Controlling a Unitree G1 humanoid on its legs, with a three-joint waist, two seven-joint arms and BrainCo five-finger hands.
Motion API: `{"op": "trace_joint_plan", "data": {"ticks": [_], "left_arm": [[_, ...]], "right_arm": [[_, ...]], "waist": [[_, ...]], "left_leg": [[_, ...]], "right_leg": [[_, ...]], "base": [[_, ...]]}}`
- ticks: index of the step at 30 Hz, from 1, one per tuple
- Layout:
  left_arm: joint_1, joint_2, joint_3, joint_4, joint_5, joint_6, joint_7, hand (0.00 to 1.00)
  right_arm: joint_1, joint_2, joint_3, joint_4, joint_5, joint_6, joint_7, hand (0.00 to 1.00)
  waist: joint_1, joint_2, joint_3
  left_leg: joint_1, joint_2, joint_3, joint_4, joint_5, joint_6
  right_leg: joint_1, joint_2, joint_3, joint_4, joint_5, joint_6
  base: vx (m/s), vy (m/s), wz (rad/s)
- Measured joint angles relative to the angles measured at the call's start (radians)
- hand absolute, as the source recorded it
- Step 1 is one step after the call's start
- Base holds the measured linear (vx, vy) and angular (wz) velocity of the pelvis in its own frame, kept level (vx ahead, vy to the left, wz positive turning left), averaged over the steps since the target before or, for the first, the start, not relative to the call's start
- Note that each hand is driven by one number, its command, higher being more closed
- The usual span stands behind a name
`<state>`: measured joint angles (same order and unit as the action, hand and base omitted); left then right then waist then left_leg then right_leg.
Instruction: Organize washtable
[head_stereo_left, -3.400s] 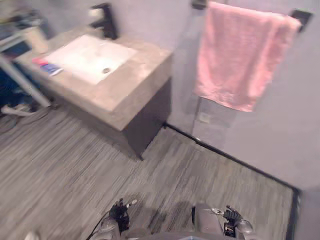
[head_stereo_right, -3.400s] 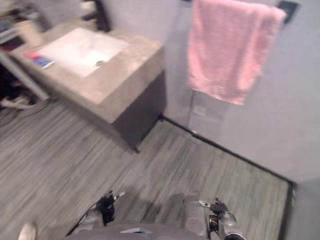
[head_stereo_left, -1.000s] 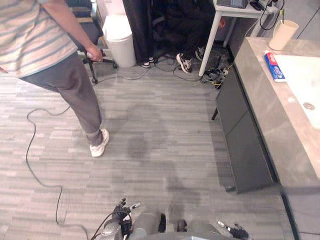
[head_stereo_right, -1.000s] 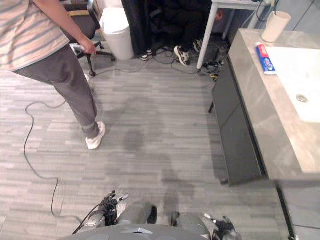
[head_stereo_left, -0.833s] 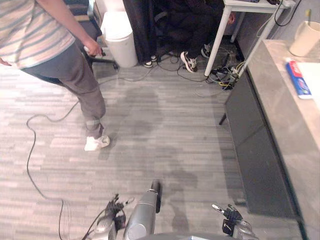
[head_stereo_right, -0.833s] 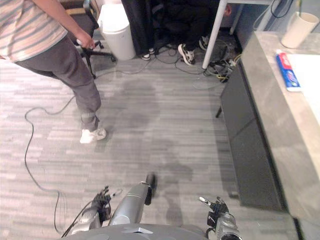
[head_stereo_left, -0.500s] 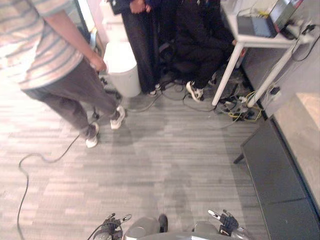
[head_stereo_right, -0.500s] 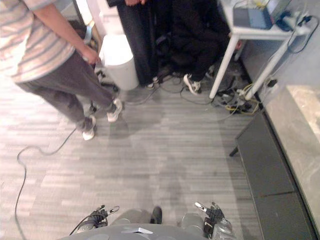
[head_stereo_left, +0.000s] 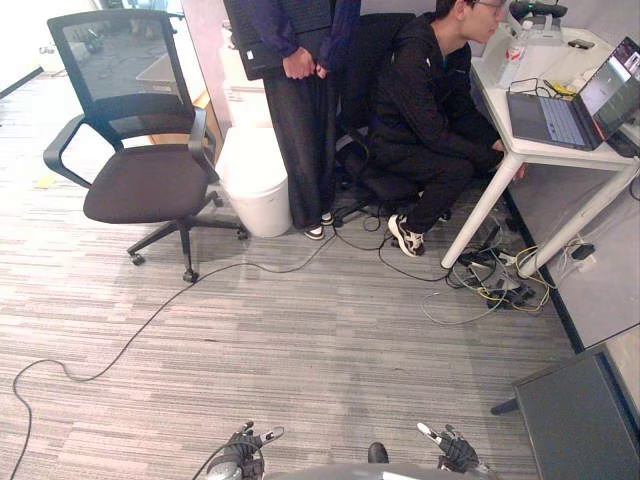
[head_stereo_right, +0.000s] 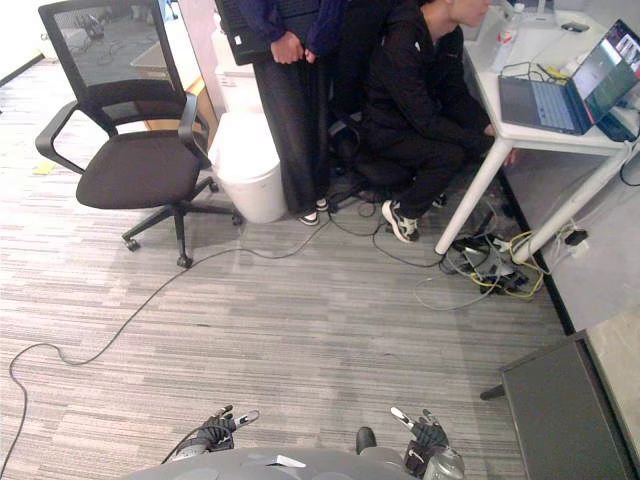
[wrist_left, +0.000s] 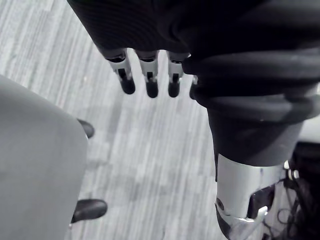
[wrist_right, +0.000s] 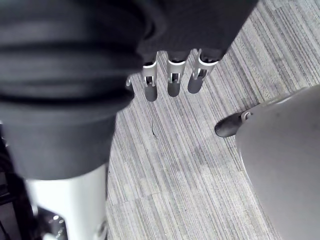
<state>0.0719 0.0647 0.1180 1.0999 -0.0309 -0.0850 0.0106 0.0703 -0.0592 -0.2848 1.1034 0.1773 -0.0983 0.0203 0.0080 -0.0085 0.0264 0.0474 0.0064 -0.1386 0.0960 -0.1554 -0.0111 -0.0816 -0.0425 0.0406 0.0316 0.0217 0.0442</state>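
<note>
The washtable shows as a dark cabinet front (head_stereo_left: 578, 418) at the lower right corner, a strip of its top at the right edge. My left hand (head_stereo_left: 244, 447) and right hand (head_stereo_left: 456, 451) hang low at the bottom edge, far from the cabinet. In the left wrist view the fingers (wrist_left: 148, 80) point straight down over the striped floor with nothing in them. The right wrist view has the right hand's fingers (wrist_right: 172, 80) equally straight and bare.
A black office chair (head_stereo_left: 140, 182) stands at the far left beside a white bin (head_stereo_left: 250, 175). One person stands (head_stereo_left: 295, 100) and another sits (head_stereo_left: 430, 95) at a white desk (head_stereo_left: 520, 140) with a laptop (head_stereo_left: 580, 105). Cables (head_stereo_left: 490, 282) lie tangled under it.
The camera has swung away from the washtable: sink, cup and toothpaste left the picture, and the chair, desk and seated person came in. Both hands stay low and open.
</note>
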Motion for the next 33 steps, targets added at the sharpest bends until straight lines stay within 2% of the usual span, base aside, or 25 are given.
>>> {"op": "trace_joint_plan", "data": {"ticks": [10, 13, 14, 15, 16, 17, 18, 19, 20, 21, 22, 23, 24, 25, 27, 28, 29, 30, 31, 33], "left_arm": [[-0.003, 0.005, 0.001, 0.01, 0.002, 0.001, 0.0, 0.0], [-0.039, 0.017, 0.001, 0.044, 0.032, 0.009, -0.001, 0.0], [-0.044, 0.028, 0.003, 0.044, 0.056, 0.014, 0.0, 0.0], [-0.043, 0.031, 0.004, 0.044, 0.062, 0.016, 0.0, 0.0], [-0.039, 0.032, 0.024, 0.04, 0.073, 0.019, 0.0, 0.0], [-0.031, 0.03, 0.065, 0.04, 0.082, 0.02, 0.001, 0.0], [-0.031, 0.031, 0.094, 0.038, 0.084, 0.021, 0.001, 0.0], [-0.035, 0.028, 0.141, 0.026, 0.077, 0.022, 0.001, 0.0], [-0.037, 0.027, 0.167, -0.005, 0.075, 0.021, 0.002, 0.0], [-0.028, 0.029, 0.172, -0.005, 0.075, 0.02, 0.004, 0.0], [-0.019, 0.035, 0.178, 0.003, 0.076, 0.024, 0.006, 0.0], [-0.017, 0.031, 0.175, 0.005, 0.077, 0.028, 0.007, 0.0], [-0.019, 0.03, 0.173, 0.005, 0.077, 0.031, 0.008, 0.0], [-0.018, 0.028, 0.176, 0.003, 0.076, 0.03, 0.01, 0.0], [0.002, 0.027, 0.19, 0.001, 0.075, 0.03, 0.013, 0.0], [0.027, 0.013, 0.202, 0.001, 0.071, 0.027, 0.02, 0.0], [0.046, 0.004, 0.204, 0.0, 0.065, 0.015, 0.026, 0.0], [0.049, 0.003, 0.204, 0.002, 0.064, 0.012, 0.027, 0.0], [0.051, 0.006, 0.205, 0.021, 0.063, 0.012, 0.035, 0.0], [0.049, 0.027, 0.191, 0.038, 0.083, 0.014, 0.038, 0.0]], "right_arm": [[0.005, -0.002, -0.025, 0.042, 0.001, 0.002, 0.004, 0.0], [-0.001, -0.002, -0.045, 0.042, 0.006, 0.001, 0.012, 0.0], [-0.005, -0.002, -0.045, 0.04, 0.022, 0.0, 0.014, 0.0], [-0.005, -0.004, -0.045, 0.039, 0.024, 0.0, 0.015, 0.0], [0.0, -0.011, -0.042, 0.039, 0.028, 0.0, 0.019, 0.0], [0.005, -0.022, -0.033, 0.038, 0.027, 0.001, 0.022, 0.0], [0.003, -0.024, -0.028, 0.038, 0.027, 0.0, 0.023, 0.0], [0.009, -0.025, -0.027, 0.039, 0.027, 0.0, 0.024, 0.0], [0.016, -0.035, -0.027, 0.04, 0.029, 0.0, 0.025, 0.0], [0.016, -0.043, -0.026, 0.04, 0.031, 0.0, 0.025, 0.0], [0.01, -0.048, -0.024, 0.038, 0.039, -0.001, 0.024, 0.0], [0.006, -0.062, -0.027, 0.037, 0.039, -0.001, 0.02, 0.0], [0.006, -0.069, -0.027, 0.038, 0.039, 0.0, 0.02, 0.0], [0.001, -0.072, -0.033, 0.044, 0.039, 0.003, 0.019, 0.0], [-0.015, -0.072, -0.034, 0.046, 0.038, 0.003, 0.018, 0.0], [-0.021, -0.076, -0.033, 0.049, 0.037, 0.0, 0.016, 0.0], [-0.027, -0.083, -0.027, 0.068, 0.034, -0.005, 0.01, 0.0], [-0.029, -0.084, -0.026, 0.073, 0.033, -0.005, 0.009, 0.0], [-0.035, -0.065, -0.032, 0.076, 0.026, -0.005, 0.005, 0.0], [-0.037, -0.035, -0.033, 0.075, 0.026, -0.004, 0.012, 0.0]], "waist": [[-0.006, 0.003, 0.002], [-0.013, 0.001, 0.031], [-0.023, -0.005, 0.046], [-0.028, -0.006, 0.047], [-0.029, -0.003, 0.048], [-0.024, -0.002, 0.049], [-0.026, -0.007, 0.055], [-0.028, -0.013, 0.06], [-0.019, -0.006, 0.066], [-0.016, -0.001, 0.069], [-0.012, -0.009, 0.081], [-0.018, 0.012, 0.095], [-0.018, 0.016, 0.098], [-0.019, 0.018, 0.104], [-0.013, 0.015, 0.108], [-0.005, 0.025, 0.106], [0.007, 0.03, 0.106], [0.008, 0.03, 0.106], [0.013, 0.015, 0.099], [0.016, 0.004, 0.087]], "left_leg": [[0.012, 0.009, 0.039, -0.019, 0.0, -0.001], [0.012, 0.011, 0.059, -0.014, -0.025, -0.01], [0.013, 0.02, 0.104, 0.024, -0.064, -0.01], [0.013, 0.026, 0.125, 0.044, -0.081, -0.019], [0.012, 0.042, 0.157, 0.099, -0.118, -0.057], [0.001, 0.064, 0.186, 0.223, -0.159, -0.09], [-0.046, 0.077, 0.209, 0.351, -0.172, -0.105], [-0.136, 0.1, 0.241, 0.562, -0.153, -0.1], [-0.221, 0.13, 0.253, 0.766, -0.077, -0.108], [-0.251, 0.139, 0.259, 0.848, -0.008, -0.128], [-0.272, 0.15, 0.277, 0.926, 0.023, -0.123], [-0.295, 0.157, 0.291, 0.902, -0.083, -0.113], [-0.314, 0.156, 0.297, 0.856, -0.118, -0.114], [-0.349, 0.157, 0.291, 0.716, -0.144, -0.102], [-0.375, 0.159, 0.212, 0.491, -0.132, -0.119], [-0.357, 0.186, 0.147, 0.299, -0.092, -0.128], [-0.336, 0.223, 0.167, 0.227, -0.005, -0.164], [-0.324, 0.225, 0.182, 0.226, 0.023, -0.168], [-0.284, 0.228, 0.257, 0.237, 0.025, -0.168], [-0.234, 0.238, 0.369, 0.225, 0.001, -0.157]], "right_leg": [[0.007, -0.001, 0.018, -0.006, 0.001, 0.004], [-0.037, 0.001, 0.029, 0.092, -0.054, 0.003], [-0.067, 0.003, 0.038, 0.195, -0.115, 0.0], [-0.078, 0.004, 0.043, 0.236, -0.143, 0.0], [-0.093, 0.022, 0.056, 0.314, -0.203, -0.009], [-0.087, 0.037, 0.07, 0.358, -0.249, -0.033], [-0.086, 0.042, 0.07, 0.383, -0.27, -0.036], [-0.091, 0.051, 0.073, 0.414, -0.292, -0.043], [-0.088, 0.076, 0.096, 0.455, -0.31, -0.044], [-0.079, 0.084, 0.132, 0.476, -0.326, -0.051], [-0.056, 0.085, 0.18, 0.476, -0.337, -0.063], [-0.043, 0.09, 0.222, 0.462, -0.346, -0.075], [-0.043, 0.089, 0.246, 0.454, -0.35, -0.074], [-0.04, 0.085, 0.295, 0.434, -0.351, -0.071], [-0.041, 0.081, 0.362, 0.418, -0.358, -0.057], [-0.042, 0.088, 0.407, 0.404, -0.36, -0.038], [-0.031, 0.091, 0.461, 0.403, -0.372, -0.015], [-0.025, 0.088, 0.469, 0.398, -0.374, -0.013], [-0.017, 0.054, 0.462, 0.374, -0.338, 0.013], [-0.021, 0.018, 0.434, 0.314, -0.231, 0.055]], "base": [[0.0, 0.008, -0.07], [0.0, 0.0, -0.1], [0.02, -0.027, -0.07], [0.08, -0.086, -0.12], [0.17, -0.068, -0.2], [0.2, -0.051, -0.21], [0.11, 0.0, -0.17], [-0.02, -0.03, -0.31], [-0.1, -0.071, -0.67], [0.03, -0.059, -1.17], [0.15, -0.015, -1.29], [0.22, 0.035, -1.13], [0.13, 0.038, -0.95], [-0.02, 0.0, -0.8], [-0.18, -0.072, -1.2], [-0.04, 0.06, -1.81], [0.15, 0.169, -1.51], [0.4, 0.291, -1.59], [0.45, 0.285, -1.51], [0.41, 0.282, -1.51]]}}
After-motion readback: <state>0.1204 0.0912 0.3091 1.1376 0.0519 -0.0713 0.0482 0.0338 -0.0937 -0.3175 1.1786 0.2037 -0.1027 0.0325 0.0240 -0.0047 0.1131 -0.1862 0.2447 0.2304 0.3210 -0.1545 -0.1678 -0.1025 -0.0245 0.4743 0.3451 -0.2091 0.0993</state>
